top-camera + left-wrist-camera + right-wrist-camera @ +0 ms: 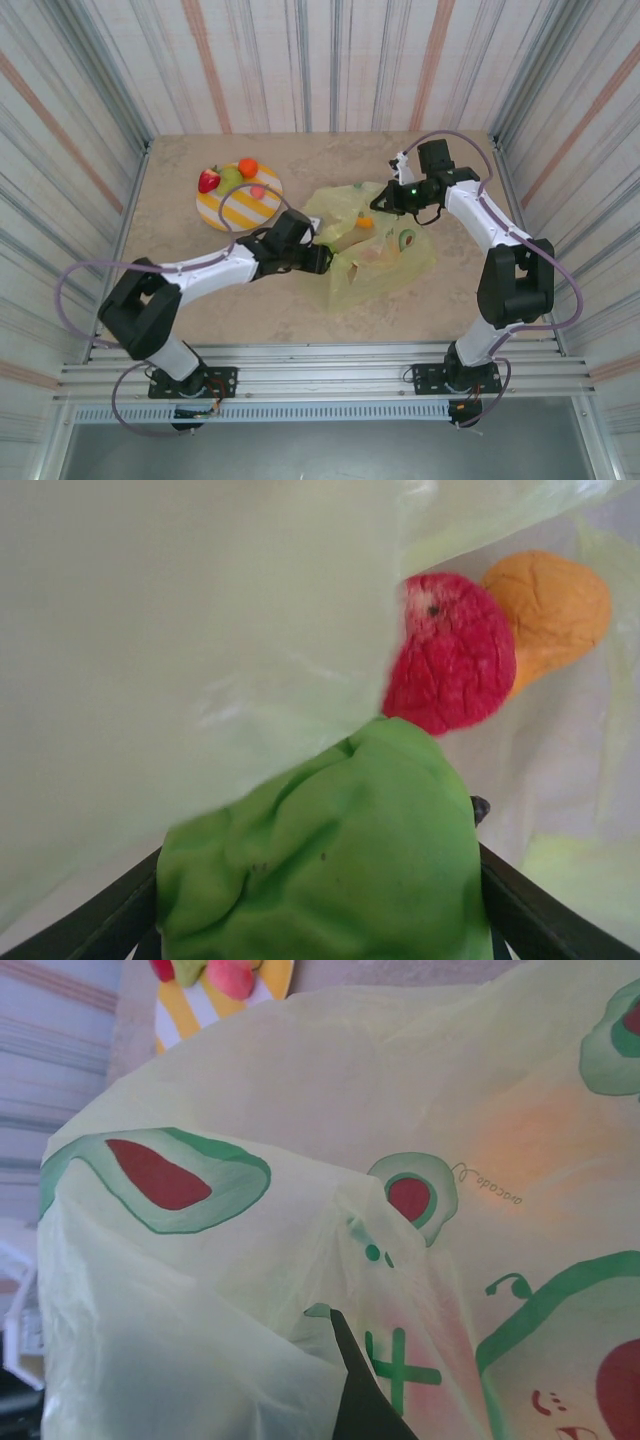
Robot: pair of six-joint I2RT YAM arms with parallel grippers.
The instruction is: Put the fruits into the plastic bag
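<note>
The yellow-green plastic bag (pixel 378 250) with avocado prints lies mid-table. My left gripper (pixel 321 258) reaches into its mouth, shut on a green fruit (pixel 320 860) that bulges between the dark fingers (pixel 515 900). Just ahead, inside the bag, lie a red fruit (pixel 450 650) and an orange fruit (pixel 552 605); the bag's film (pixel 190 630) hangs over the left. My right gripper (pixel 388 198) is shut on the bag's far edge and holds it up; one dark finger (pixel 365 1395) shows among the folds (pixel 300 1260). A strawberry (pixel 208 180), a green piece (pixel 230 176), an orange one (pixel 248 167) and a pink one (pixel 258 191) remain outside.
Those fruits sit on a round yellow-and-white striped plate (pixel 236 210) at the back left, whose edge (pixel 175 1015) also shows in the right wrist view. Corrugated walls enclose the beige table (pixel 180 300) on three sides.
</note>
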